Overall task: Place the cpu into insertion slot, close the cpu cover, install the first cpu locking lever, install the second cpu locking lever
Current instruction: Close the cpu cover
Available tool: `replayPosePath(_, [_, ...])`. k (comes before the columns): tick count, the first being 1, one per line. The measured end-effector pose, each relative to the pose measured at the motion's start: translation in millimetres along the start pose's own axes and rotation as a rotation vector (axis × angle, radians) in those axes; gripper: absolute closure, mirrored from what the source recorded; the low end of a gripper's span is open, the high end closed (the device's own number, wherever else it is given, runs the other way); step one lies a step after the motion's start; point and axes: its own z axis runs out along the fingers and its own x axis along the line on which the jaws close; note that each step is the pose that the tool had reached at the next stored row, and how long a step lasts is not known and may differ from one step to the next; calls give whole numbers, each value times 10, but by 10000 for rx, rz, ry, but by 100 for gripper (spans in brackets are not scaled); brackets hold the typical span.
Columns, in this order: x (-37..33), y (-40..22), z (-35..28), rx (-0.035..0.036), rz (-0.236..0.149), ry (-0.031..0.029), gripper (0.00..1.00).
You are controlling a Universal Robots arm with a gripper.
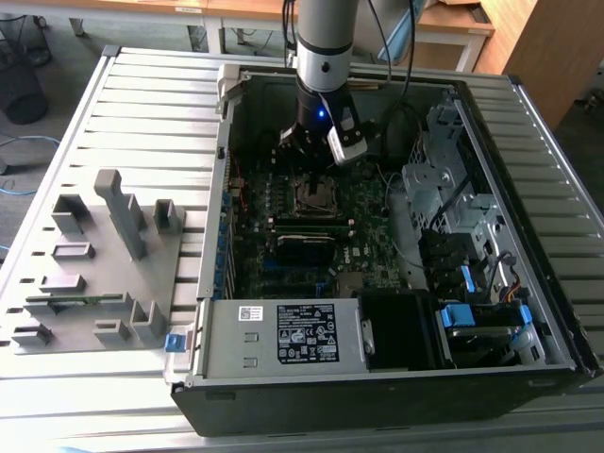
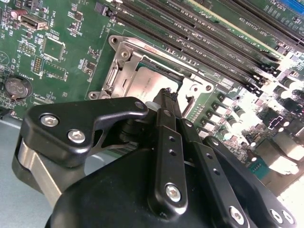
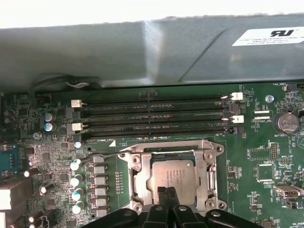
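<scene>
The arm (image 1: 326,38) points straight down, fingers (image 3: 163,199) pressed together at the cpu cover (image 3: 140,183).

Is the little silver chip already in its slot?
Yes, in the first wrist view the cpu lies flat in the insertion slot, framed by the cpu cover.

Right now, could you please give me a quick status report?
Gripper shut, tips at the cover's edge. Chip seated under the cover. Nothing in the way.
</scene>
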Motion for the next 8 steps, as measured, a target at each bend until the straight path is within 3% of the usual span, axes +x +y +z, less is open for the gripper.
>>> replayPosePath(1, [0, 0, 0, 2, 0, 26, 90])
replayPosePath(8, [35, -2, 2, 1, -1, 26, 90])
